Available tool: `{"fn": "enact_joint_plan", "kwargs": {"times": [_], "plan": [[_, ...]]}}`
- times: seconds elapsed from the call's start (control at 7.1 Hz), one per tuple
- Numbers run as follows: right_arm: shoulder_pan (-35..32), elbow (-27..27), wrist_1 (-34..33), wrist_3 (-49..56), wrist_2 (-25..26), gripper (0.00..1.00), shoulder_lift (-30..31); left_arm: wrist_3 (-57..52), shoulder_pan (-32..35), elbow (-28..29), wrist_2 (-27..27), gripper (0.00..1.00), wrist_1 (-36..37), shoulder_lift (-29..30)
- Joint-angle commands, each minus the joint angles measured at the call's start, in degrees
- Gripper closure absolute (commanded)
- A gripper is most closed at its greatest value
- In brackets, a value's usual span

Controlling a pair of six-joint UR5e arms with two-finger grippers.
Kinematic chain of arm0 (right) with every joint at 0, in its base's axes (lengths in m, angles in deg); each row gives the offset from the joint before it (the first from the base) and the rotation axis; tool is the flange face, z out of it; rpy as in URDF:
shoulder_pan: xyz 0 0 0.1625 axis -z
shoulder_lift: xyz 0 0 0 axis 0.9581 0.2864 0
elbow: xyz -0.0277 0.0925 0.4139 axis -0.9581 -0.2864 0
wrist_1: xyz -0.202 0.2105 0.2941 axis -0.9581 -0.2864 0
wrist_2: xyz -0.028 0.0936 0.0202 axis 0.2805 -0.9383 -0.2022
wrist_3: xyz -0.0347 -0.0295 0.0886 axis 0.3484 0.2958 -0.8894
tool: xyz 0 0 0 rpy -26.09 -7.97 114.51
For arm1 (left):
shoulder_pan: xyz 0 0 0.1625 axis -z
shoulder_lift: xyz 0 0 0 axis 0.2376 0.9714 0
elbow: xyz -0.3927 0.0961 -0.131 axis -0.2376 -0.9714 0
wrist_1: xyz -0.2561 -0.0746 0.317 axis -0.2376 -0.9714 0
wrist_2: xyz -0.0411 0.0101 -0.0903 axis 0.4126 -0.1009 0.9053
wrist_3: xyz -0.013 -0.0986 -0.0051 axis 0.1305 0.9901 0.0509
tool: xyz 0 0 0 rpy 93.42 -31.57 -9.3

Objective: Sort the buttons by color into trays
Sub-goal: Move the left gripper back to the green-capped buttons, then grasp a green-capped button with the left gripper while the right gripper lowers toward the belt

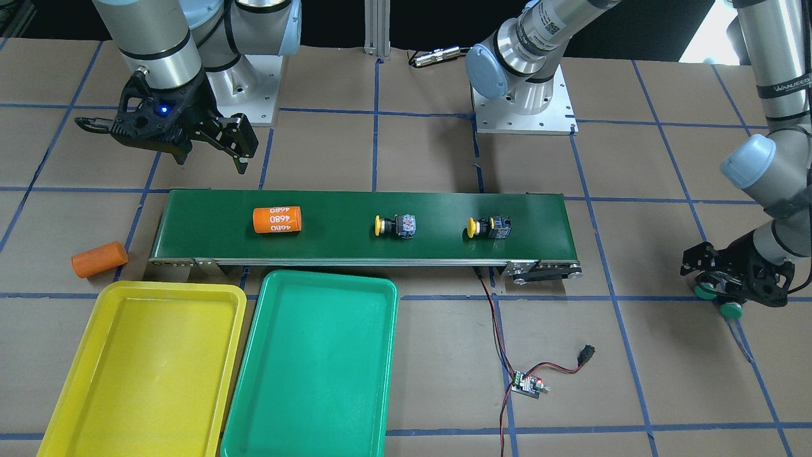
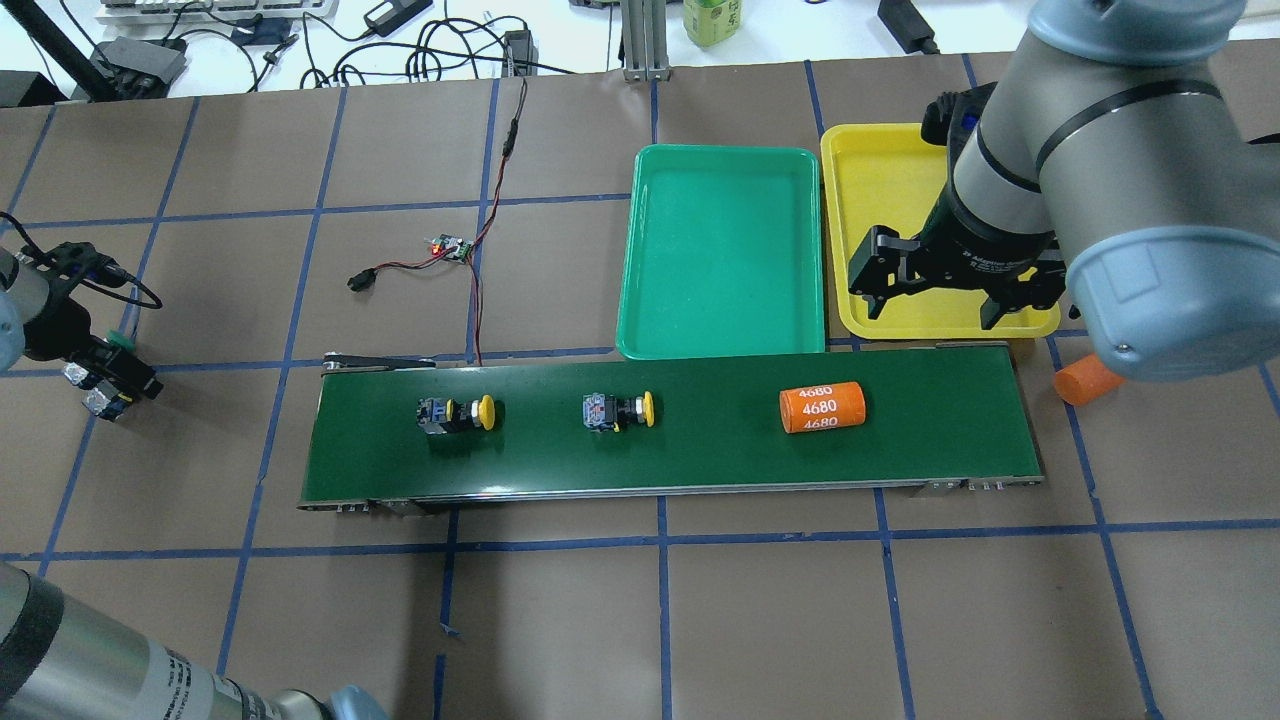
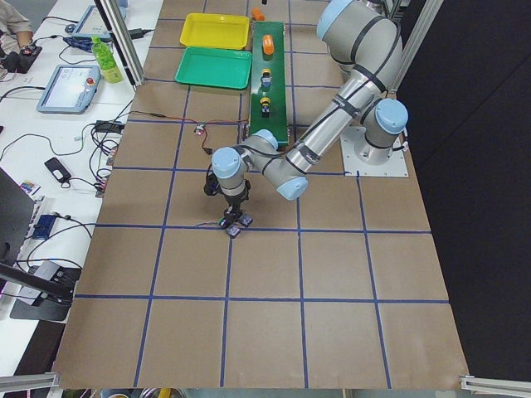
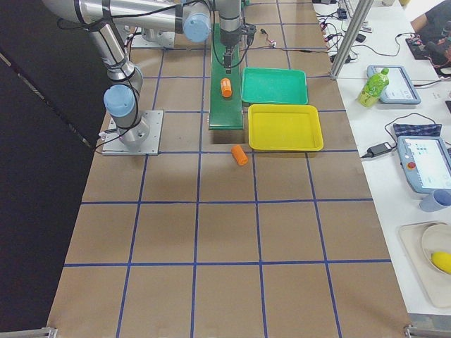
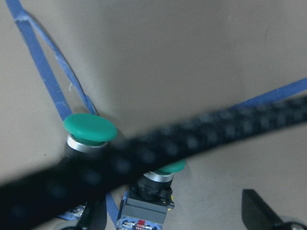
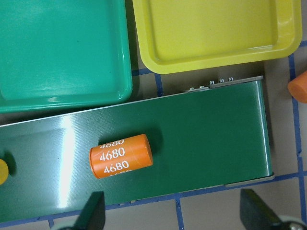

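Conveyor belt (image 1: pixel 342 251) runs across mid-table. Yellow tray (image 1: pixel 146 368) and green tray (image 1: pixel 317 368) lie side by side just beside it. I see the right gripper (image 1: pixel 165 141) hanging by the belt's tray end, jaws spread wide. Left gripper (image 1: pixel 720 295) is low at the table, well off the belt's other end, jaws apart. One orange cylinder (image 1: pixel 277 219) lies on the belt, a second orange cylinder (image 1: pixel 99 259) on the table near the yellow tray. One yellow button (image 1: pixel 393 226) lies mid-belt, a second yellow button (image 1: pixel 488 227) well apart from it. Two green buttons (image 5: pixel 90 127) sit on the table under the left gripper.
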Motion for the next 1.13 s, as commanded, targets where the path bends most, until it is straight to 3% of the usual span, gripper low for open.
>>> {"fn": "enact_joint_plan", "kwargs": {"times": [0.0,0.14,0.28,0.42,0.7,0.99], "plan": [[0.1,0.2,0.2,-0.8,0.2,0.00,0.0,-1.9,-1.0,-1.0,0.1,0.00,1.4,0.8],[0.0,0.2,0.7,-5.8,0.1,0.00,0.5,-2.2,-1.3,-2.2,0.0,0.27,3.1,0.6],[0.0,0.0,1.7,-23.6,-0.1,0.00,1.0,-4.7,-1.3,-3.3,-0.1,0.90,7.3,0.6],[-1.0,0.3,2.2,-30.3,-0.3,0.00,2.4,-5.0,-1.3,-4.0,-0.2,1.00,7.6,-0.3],[-5.8,0.6,3.3,-45.4,-0.5,0.00,4.7,-3.4,-0.7,-4.3,-1.1,1.00,5.6,-3.1],[-7.0,0.7,2.6,-60.0,-5.7,0.00,3.2,11.0,2.4,-6.6,-1.1,1.00,-5.8,-10.6]]}}
